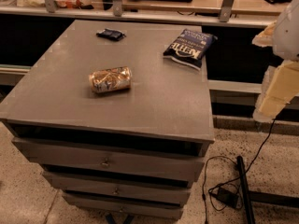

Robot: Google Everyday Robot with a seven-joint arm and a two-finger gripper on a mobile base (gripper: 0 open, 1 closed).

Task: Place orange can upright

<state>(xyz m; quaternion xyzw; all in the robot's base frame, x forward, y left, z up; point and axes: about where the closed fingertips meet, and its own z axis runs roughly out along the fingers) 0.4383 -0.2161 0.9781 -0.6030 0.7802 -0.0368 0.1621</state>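
One legible brand is recorded: "KETTLE", in white capitals on the dark blue crinkled chip bag (188,48), lying left of the gripper (273,99) at the right edge. The bag's smaller print is unreadable.

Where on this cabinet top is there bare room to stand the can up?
On the cabinet top, the front strip ahead of the orange can is bare, as is the right-front patch below the chip bag. The back is busier: a small dark packet and the bag. The gripper hangs off the right side.
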